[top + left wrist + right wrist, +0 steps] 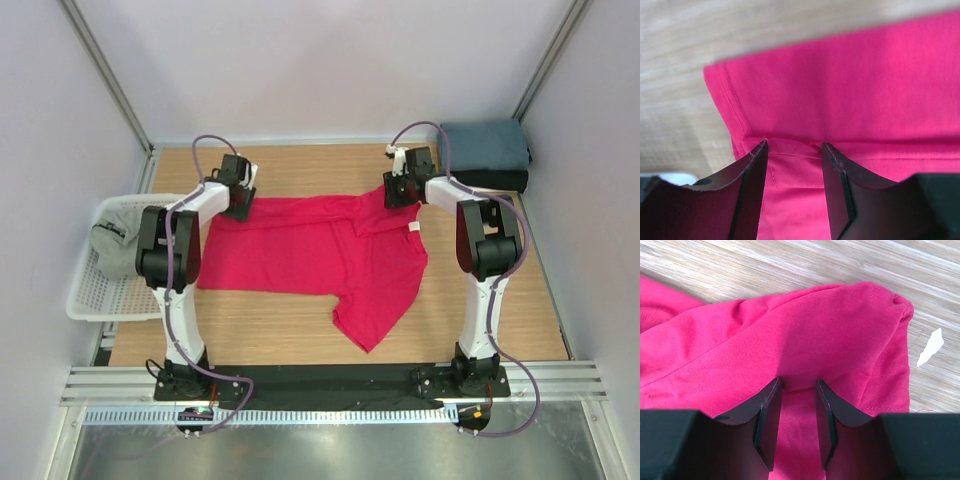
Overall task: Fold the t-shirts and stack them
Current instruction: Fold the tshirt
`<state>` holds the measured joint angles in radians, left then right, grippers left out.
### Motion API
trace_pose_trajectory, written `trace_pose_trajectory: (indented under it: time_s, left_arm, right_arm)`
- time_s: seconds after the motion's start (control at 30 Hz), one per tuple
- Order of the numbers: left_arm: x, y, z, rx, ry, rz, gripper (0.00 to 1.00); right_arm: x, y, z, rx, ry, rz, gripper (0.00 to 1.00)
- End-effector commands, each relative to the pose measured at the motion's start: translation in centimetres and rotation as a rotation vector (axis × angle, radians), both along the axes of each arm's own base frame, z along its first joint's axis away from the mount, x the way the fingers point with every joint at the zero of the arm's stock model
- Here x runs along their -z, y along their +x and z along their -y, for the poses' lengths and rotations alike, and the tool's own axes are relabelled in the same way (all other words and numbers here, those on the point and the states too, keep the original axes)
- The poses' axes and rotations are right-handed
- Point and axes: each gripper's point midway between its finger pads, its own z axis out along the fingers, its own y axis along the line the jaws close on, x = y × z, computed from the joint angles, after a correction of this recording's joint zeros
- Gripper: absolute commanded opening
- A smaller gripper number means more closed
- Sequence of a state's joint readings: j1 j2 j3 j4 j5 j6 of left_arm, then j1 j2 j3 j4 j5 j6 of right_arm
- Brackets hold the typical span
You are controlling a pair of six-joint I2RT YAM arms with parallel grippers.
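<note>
The crimson-red t-shirt (310,255) lies spread on the wooden table, with one sleeve pointing at the near edge. My left gripper (240,200) is down at its far left corner. There the fingers stand apart astride the hemmed edge (790,165), so the left gripper (792,145) is open. My right gripper (400,192) is at the shirt's far right corner, where the cloth is folded over. In the right wrist view the right gripper (797,382) is open, and red cloth (815,330) bulges in front of it and between its fingers.
A white mesh basket (85,300) off the table's left side holds the light grey t-shirt (115,240). A folded slate-blue t-shirt (485,148) lies on a black one (500,182) at the far right corner. A small white scrap (930,347) lies on the wood.
</note>
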<state>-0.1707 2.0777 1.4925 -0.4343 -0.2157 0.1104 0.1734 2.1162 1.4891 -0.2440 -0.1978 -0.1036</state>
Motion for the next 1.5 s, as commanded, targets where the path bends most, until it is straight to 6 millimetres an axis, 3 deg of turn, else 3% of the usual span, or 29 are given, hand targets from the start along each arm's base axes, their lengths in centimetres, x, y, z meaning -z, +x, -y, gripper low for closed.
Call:
trace_pose_trajectory:
  time_s: [0.0,0.07,0.13,0.2,0.23,0.33,0.43,0.5,0.7,0.83,1.07,1.33,1.47]
  left_arm:
    - [-1.0,-3.7,-0.1,0.006,-0.028,-0.048,0.48]
    - [-2.3,-4.7,-0.1,0.009,-0.04,-0.028,0.46]
    - [-1.8,-6.8,-0.3,0.004,-0.044,-0.055,0.45]
    - [-2.9,-8.0,-0.2,0.004,-0.061,-0.036,0.45]
    - [-2.2,-9.4,-0.4,-0.001,-0.065,-0.065,0.45]
    - [-2.8,-10.2,-0.3,0.004,-0.081,-0.049,0.45]
    - [-3.6,-8.9,-0.7,-0.005,-0.054,-0.015,0.45]
    - [-5.0,-7.1,-0.5,-0.002,-0.052,0.025,0.45]
    - [-6.4,-3.6,0.9,0.01,-0.097,0.044,0.45]
    - [-5.2,-2.0,0.8,0.005,-0.077,0.017,0.45]
    - [-2.0,-2.2,0.6,-0.001,-0.052,-0.066,0.45]
    - [-0.9,-2.0,0.2,-0.008,-0.023,-0.101,0.44]
    - [-0.8,-0.7,0.3,-0.01,-0.014,-0.089,0.45]
  right_arm:
    - [-1.2,1.1,-0.4,-0.001,0.029,0.028,0.38]
    - [-1.0,1.0,-0.4,-0.003,0.03,0.023,0.38]
    - [-1.0,1.1,-0.3,-0.001,0.031,0.022,0.38]
    - [-0.7,1.1,-0.1,0.005,0.029,0.016,0.38]
    - [-0.5,1.0,0.0,0.006,0.029,0.011,0.39]
    - [-0.1,1.1,0.2,0.01,0.025,0.007,0.39]
    - [-0.2,1.2,0.5,0.017,0.03,0.004,0.39]
    - [-0.4,1.5,0.6,0.022,0.035,0.009,0.39]
    - [-1.0,1.4,0.7,0.03,0.046,0.011,0.39]
    - [-1.1,1.6,0.6,0.03,0.048,0.01,0.38]
    - [-1.1,1.8,1.0,0.045,0.037,0.001,0.39]
    - [-0.2,2.8,2.2,0.089,-0.007,-0.03,0.38]
    - [0.1,3.5,2.9,0.109,-0.027,-0.046,0.39]
